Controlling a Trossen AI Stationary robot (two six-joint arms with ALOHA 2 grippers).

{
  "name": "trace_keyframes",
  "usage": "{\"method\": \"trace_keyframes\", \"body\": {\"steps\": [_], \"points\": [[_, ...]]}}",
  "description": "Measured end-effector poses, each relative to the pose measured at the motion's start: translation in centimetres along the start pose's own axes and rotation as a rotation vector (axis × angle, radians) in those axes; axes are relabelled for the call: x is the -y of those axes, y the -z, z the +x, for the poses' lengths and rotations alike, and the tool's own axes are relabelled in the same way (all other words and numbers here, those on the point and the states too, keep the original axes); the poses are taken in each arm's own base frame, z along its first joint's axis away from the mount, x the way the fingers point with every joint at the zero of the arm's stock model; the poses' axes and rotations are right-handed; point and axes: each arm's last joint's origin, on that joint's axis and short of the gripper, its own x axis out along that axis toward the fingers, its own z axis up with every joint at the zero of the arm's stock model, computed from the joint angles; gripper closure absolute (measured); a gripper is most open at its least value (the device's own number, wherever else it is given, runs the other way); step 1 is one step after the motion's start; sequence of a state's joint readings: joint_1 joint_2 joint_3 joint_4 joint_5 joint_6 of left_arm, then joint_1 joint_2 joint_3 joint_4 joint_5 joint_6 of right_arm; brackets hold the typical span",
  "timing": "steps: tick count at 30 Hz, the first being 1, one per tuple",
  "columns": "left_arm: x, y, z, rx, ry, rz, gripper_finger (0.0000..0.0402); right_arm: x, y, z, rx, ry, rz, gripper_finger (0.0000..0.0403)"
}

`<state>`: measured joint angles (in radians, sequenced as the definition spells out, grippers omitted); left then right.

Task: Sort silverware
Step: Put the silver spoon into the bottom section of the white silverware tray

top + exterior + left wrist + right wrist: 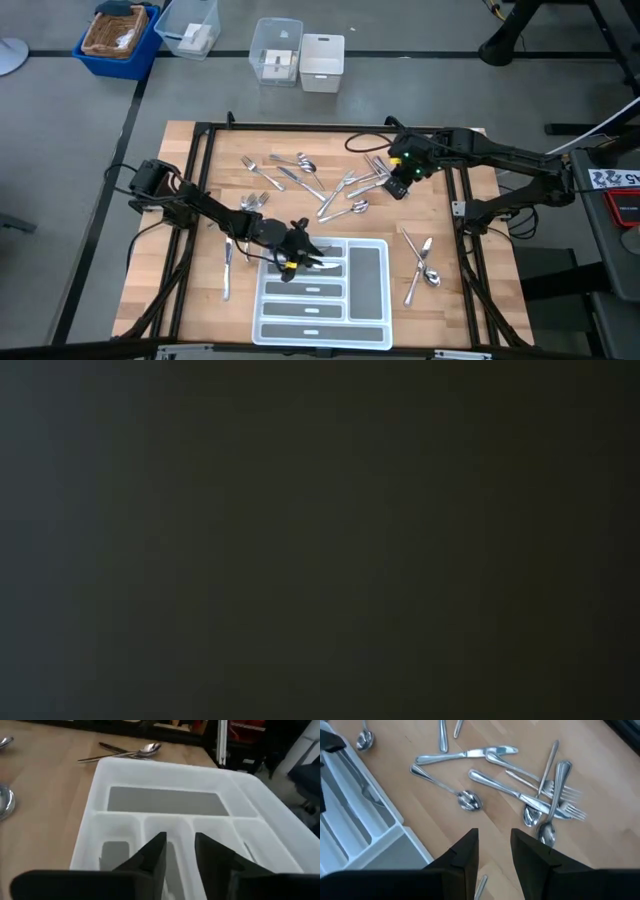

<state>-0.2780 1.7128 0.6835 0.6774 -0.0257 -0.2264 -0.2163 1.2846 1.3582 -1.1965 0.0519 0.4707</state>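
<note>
The silverware lies scattered on the wooden table: a pile near the far middle, a few pieces right of the white tray, and a knife left of it. My left gripper is open and empty, over the tray's far left corner. A slim piece lies in one narrow compartment. My right gripper is open and empty, above the table by the pile's right end. The low view is dark.
Black frame rails run along the table's left and right sides. Storage bins and a blue basket stand on the floor beyond the far edge. Bare wood shows right of the tray's near end.
</note>
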Motion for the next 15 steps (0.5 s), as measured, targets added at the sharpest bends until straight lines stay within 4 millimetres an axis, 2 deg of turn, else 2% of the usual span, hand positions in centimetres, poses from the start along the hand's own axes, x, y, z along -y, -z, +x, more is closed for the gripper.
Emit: {"method": "trace_keyframes", "body": {"steps": [4,8,15], "points": [[-0.2,-0.8,-0.2,0.045,0.000,-0.032,0.0298,0.2,0.6,0.0,-0.079,-0.008,0.135,0.0288],[-0.9,-1.5,-0.6,0.063,-0.019,-0.179,0.0305,0.3,1.5,-0.1,-0.195,-0.013,0.254,0.0288],[-4.0,-3.5,-1.7,0.153,-0.085,-0.482,0.0316,-1.0,3.3,-0.5,-0.280,0.045,0.307,0.0288]]}}
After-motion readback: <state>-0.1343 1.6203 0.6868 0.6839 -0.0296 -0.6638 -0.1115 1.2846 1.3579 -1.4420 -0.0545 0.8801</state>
